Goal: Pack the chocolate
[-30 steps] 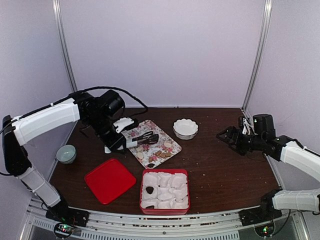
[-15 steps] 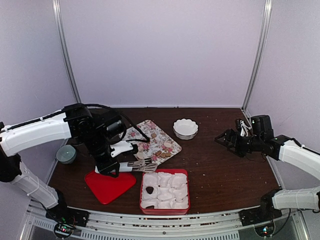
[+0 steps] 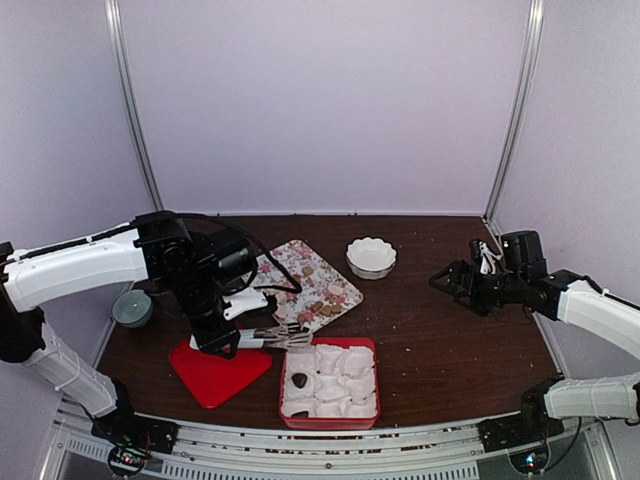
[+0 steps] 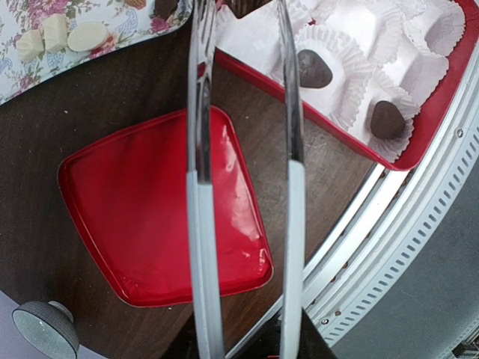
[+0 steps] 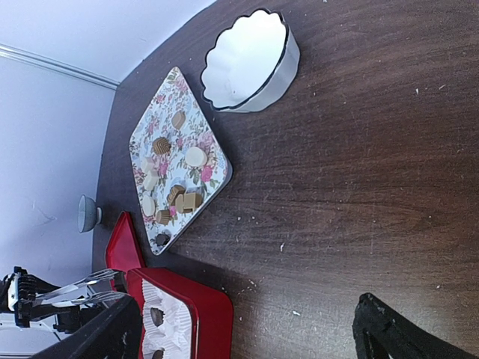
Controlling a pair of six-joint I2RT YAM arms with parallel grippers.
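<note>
A: We're finding the small brown, tan and pale chocolates (image 5: 187,200) mostly on the flower-printed tray (image 5: 171,93), with two in white paper cups (image 4: 352,34) in the red box (image 5: 209,318).

B: Our left end effector (image 3: 222,340) is clamping white-handled metal tongs (image 4: 200,112); the right end effector (image 3: 452,279) is gaping, empty. We're judging them light, hard and slick, so we're favouring a gentle pinch across their sides.

Mid-table on the dark wooden table (image 3: 440,340), the flowered rectangular tray (image 3: 300,258) carries the small chocolate pieces (image 5: 183,200), with the white scalloped ceramic bowl (image 3: 371,245) just right of it. In front of the tray sits the red square box of white paper cups (image 3: 330,424), two pieces in its left cups. The red square plastic lid (image 3: 215,375) lies left of the box, and the small grey round bowl (image 3: 132,308) is behind that, far left.
</note>
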